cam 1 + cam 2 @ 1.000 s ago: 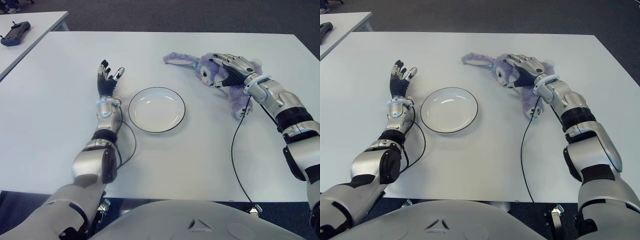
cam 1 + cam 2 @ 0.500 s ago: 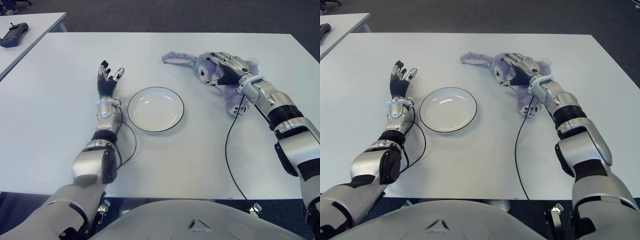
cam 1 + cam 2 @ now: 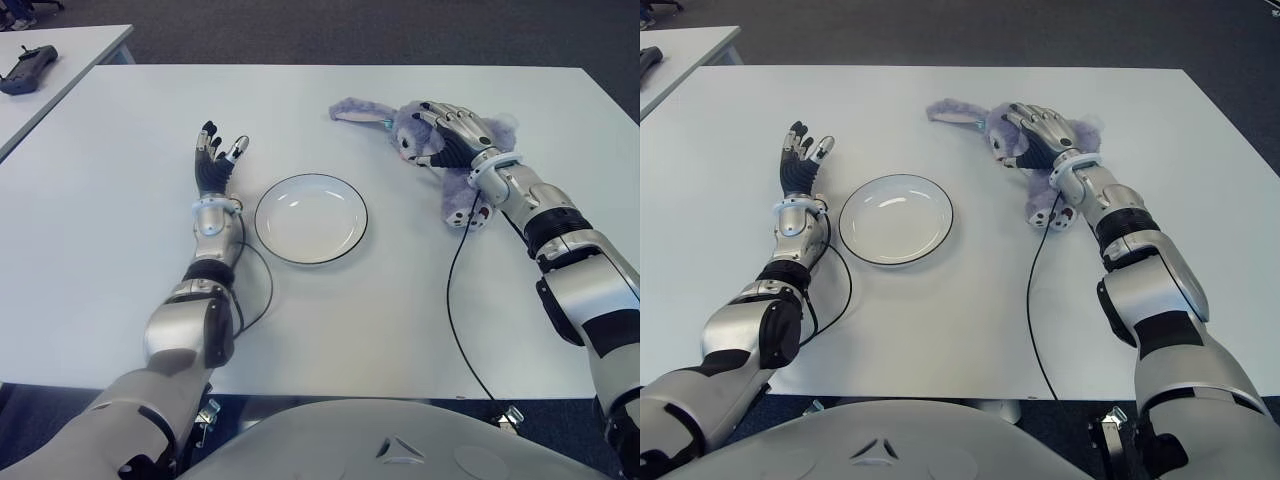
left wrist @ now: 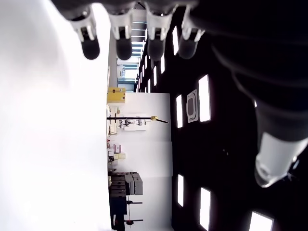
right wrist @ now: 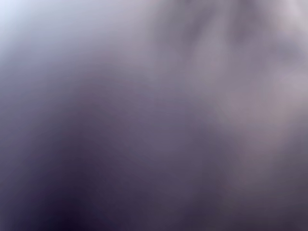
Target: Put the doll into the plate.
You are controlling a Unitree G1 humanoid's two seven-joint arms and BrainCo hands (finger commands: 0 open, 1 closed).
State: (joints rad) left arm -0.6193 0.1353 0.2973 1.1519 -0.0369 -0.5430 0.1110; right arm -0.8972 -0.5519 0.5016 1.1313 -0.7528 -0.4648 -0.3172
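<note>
Fingers of the right hand (image 3: 452, 130) lie open over the purple doll (image 3: 425, 135) lying on the table (image 3: 330, 320) right of the empty plate (image 3: 311, 218), not yet grasping it, while the left hand (image 3: 214, 160) stays spread, idle, left of the plate.

Even bright overhead light, soft shadows; right wrist view wholly blurred.

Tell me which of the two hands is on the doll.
The right hand: it lies over the purple doll, right of the plate. The left hand is open and holds nothing.
</note>
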